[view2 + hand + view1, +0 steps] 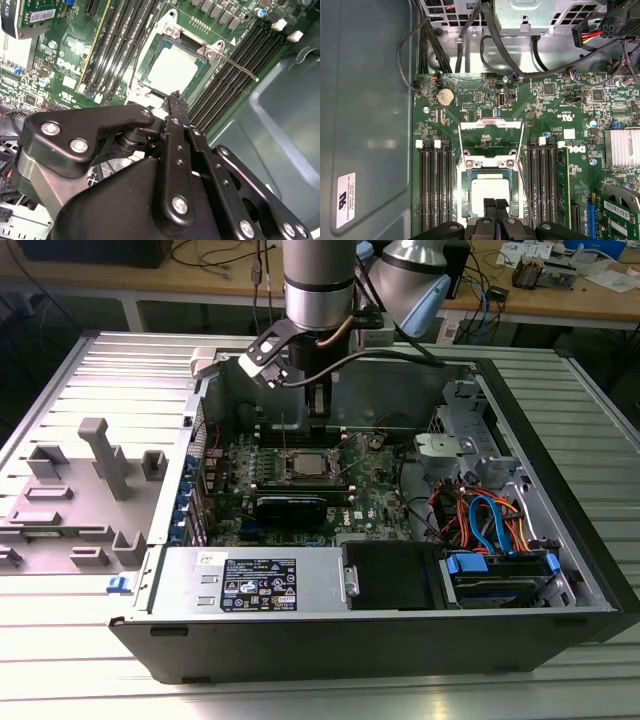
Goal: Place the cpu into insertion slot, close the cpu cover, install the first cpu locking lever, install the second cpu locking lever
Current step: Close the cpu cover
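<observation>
Gripper point(495, 204) is seen with fingers drawn together, almost no gap, nothing held between them. Its tips are placed just over one edge of the cpu point(490, 191); contact cannot be told. The cpu is seated flat in the insertion slot point(466, 200), silver top up and left uncovered. The cpu cover point(490, 124) is folded back open, hinged at the slot edge away from the fingers. One thin locking lever point(235, 66) is seen in the second wrist view, angled out from the slot corner over the memory slots point(227, 75). The slot is flanked on both sides by these long black slots on the green motherboard point(555, 115). A coin battery point(445, 97) is mounted beyond the open cover. In the exterior view the arm is lowered into the open computer case point(400, 635), which is laid on a ribbed grey table point(100, 370)
</observation>
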Robot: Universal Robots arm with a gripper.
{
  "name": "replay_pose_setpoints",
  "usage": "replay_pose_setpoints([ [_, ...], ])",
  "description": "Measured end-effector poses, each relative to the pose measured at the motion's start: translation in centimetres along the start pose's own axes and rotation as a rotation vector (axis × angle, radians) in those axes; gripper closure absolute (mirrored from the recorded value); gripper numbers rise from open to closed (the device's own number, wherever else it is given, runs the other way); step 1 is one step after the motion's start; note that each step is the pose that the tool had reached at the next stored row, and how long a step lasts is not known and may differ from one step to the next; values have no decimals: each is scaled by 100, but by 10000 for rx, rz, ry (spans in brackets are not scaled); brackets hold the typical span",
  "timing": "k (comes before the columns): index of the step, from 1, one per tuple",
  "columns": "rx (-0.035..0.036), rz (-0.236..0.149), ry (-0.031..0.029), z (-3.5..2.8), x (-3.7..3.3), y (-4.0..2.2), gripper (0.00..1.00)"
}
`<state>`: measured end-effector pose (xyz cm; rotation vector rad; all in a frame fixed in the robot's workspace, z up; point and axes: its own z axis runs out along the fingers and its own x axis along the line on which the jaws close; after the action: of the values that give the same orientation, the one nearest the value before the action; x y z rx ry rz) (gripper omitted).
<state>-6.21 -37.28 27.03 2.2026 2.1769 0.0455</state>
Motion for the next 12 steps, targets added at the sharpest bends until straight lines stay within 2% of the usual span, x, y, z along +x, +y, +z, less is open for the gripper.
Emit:
replay_pose_setpoints([
  [7,32,0,0,11,3,200,89],
  [9,70,0,0,16,5,295,89],
  [12,99,-1,-1,20,6,369,89],
])
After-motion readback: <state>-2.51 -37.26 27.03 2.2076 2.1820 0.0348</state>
